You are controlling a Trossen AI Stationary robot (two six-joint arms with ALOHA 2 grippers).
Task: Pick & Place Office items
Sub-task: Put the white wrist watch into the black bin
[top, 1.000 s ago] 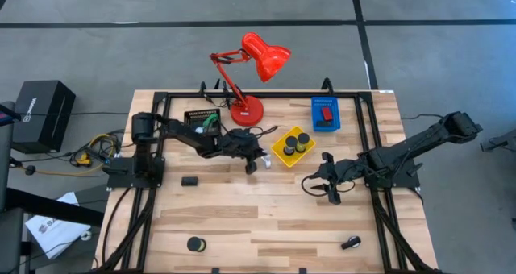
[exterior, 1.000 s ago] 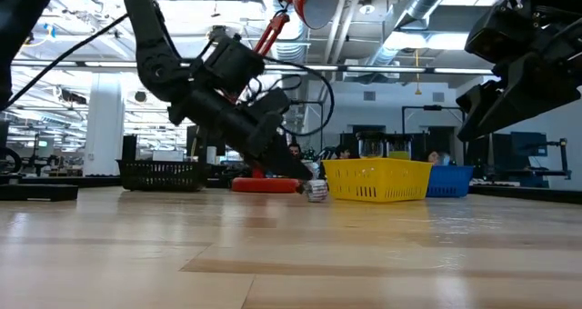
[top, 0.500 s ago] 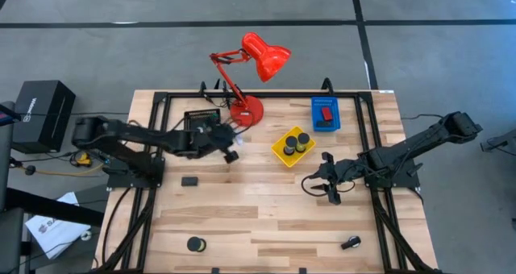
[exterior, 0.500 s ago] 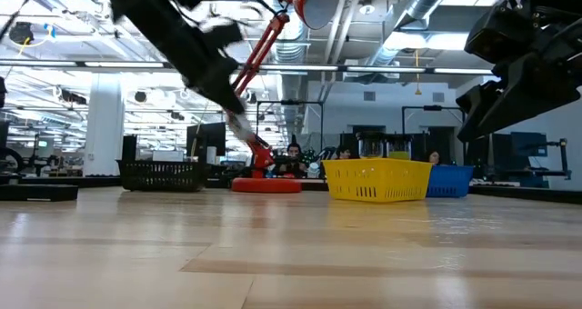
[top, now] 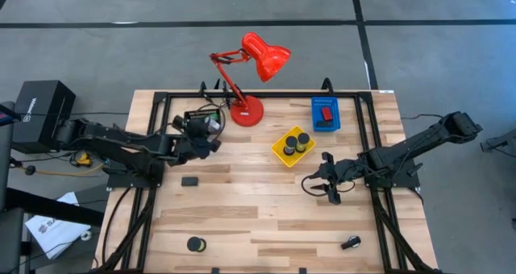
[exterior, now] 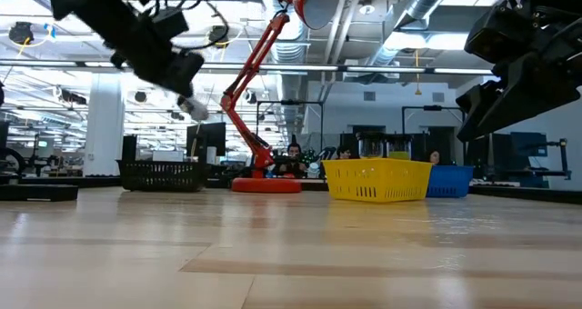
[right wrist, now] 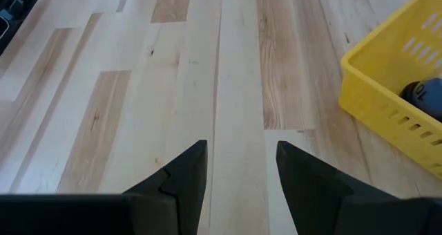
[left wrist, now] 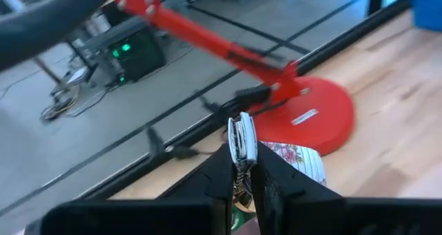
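Two arms: left gripper clamped on white flower-patterned item above black tray, far-left; right gripper apart over bare wood mid-table.

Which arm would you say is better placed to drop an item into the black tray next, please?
The left. Its pincer is shut on a white flower-patterned item right by the black tray, while the right pincer hangs open and empty near the yellow tray.

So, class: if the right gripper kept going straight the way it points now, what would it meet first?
Probably nothing soon: the open right gripper points over bare table. The yellow tray lies off to one side, though depth is unclear.
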